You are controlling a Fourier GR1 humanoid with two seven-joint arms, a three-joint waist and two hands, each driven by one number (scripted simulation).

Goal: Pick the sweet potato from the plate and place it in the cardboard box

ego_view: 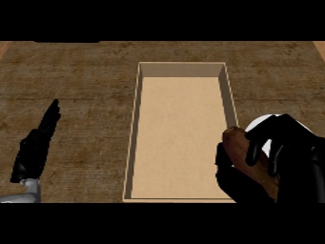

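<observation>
- At the far left, the left robot hand (35, 147) shows edge-on above the table (73, 90), its fingers straight and pointing up the view, with nothing in it; its grey wrist enters at the lower left corner.
- The table is a dark brown, mottled surface with lighter wooden strips along its left and right edges.
- In the middle stands the cardboard box (134, 138), long and narrow, running from near the lower edge of the view up toward the top. Its pale floor is bare, and its thin walls cast a shadow along the right inner side.
- Just right of the box's right wall, near its lower end, the right robot hand (295, 157) is curled round the sweet potato (246, 155): dark fingers wrap across the top of it and the thumb side lies beneath.
- The sweet potato is reddish brown and elongated, its upper end sticking out of the grip and reaching about to the box's right rim; it is outside the box, not within it.
- A small white patch of the plate (262, 121) shows just above the right robot hand's fingers; the rest is hidden by the hand.
</observation>
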